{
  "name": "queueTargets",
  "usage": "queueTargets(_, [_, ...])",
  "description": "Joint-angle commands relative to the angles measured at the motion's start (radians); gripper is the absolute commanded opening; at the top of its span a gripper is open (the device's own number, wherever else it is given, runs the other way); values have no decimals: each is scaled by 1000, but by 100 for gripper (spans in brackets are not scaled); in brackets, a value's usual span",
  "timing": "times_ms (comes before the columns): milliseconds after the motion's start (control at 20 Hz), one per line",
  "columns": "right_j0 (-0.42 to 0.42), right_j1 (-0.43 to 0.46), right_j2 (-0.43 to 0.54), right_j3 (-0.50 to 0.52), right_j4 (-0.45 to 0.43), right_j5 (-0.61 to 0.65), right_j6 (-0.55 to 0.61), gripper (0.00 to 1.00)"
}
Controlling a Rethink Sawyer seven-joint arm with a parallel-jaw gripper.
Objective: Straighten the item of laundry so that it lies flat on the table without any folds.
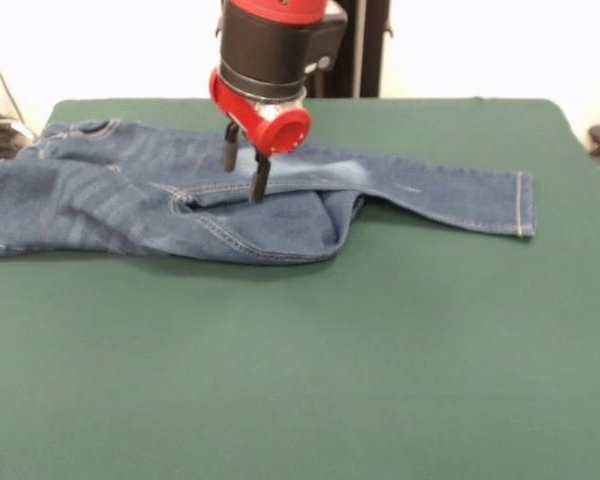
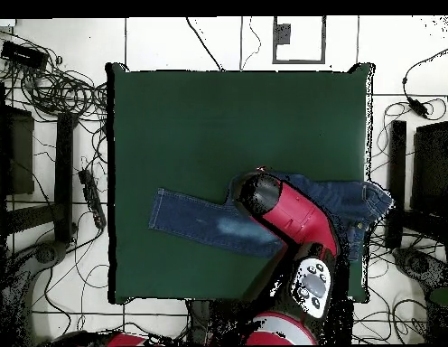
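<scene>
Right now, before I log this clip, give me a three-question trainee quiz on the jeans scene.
1. True or false: the jeans lie fully flat on the table, with both legs stretched out.
2. In the front view, the gripper is: A) open, fingers down at the denim; B) shut and raised clear; C) out of sight.
3. In the front view, where does the waistband end of the jeans lie: at the picture's left or right?

Key
1. False: one leg reaches out straight, the other is folded back on itself.
2. A.
3. Left, at the table's edge.
</scene>
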State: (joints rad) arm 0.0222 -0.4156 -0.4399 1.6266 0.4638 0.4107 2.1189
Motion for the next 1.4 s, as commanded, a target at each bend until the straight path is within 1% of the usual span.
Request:
queueTargets(50, [22,51,127,-57,71,116,260,100])
queueTargets(300, [33,59,154,-78,98,117,281,100])
queueTargets(400, [50,83,151,-124,114,134,306,100])
queueTargets(650, [78,116,151,-169,151,149,343,100])
queueTargets(750, [92,125,146,-177,161,164,360,100])
queueTargets(900, [102,126,141,-187,158,221,361,100])
queueTargets(1000, [100,115,152,-183,152,257,347,100])
queueTargets(1100, [82,88,190,-152,158,274,316,100])
queueTargets(1200, [70,67,212,-123,159,273,285,100])
queueTargets(1400, [64,54,226,-84,146,267,247,100])
